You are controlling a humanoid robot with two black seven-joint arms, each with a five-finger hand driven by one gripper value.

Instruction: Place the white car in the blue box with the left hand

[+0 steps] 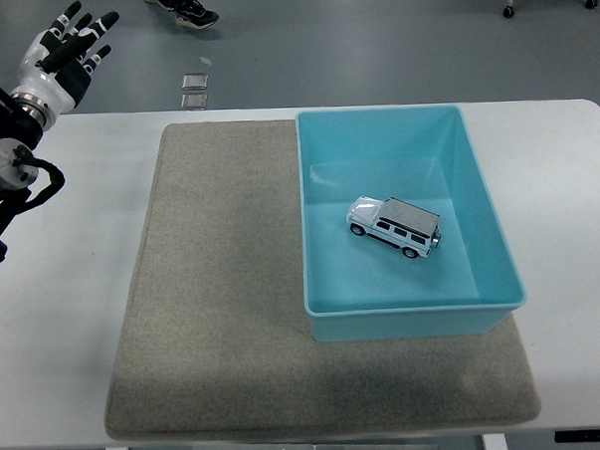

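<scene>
Head view, car: the white car sits on the floor of the blue box, near the middle, on its wheels and turned at a slant to the walls. It touches none of the walls.
Head view, box: it rests on the right part of a grey mat, open side up, its back wall close to the mat's far edge. The mat gives it a soft, non-slip base, which would be why the box lies there and not on bare surface.
Head view, surface: the white surface shows bare on both sides of the mat.
Head view, left robot hand: the left robot hand is at the far left corner, lifted above and beyond the surface's far edge, well apart from box and car. Its fingers are spread wide and straight, and it holds nothing.
Head view, right arm: not in the picture.
Head view, background: a person's shoe shows on the floor at the top edge.
Judgement: with the car inside the box and the hand empty and clear of it, the task looks finished; nothing more seems called for.
</scene>
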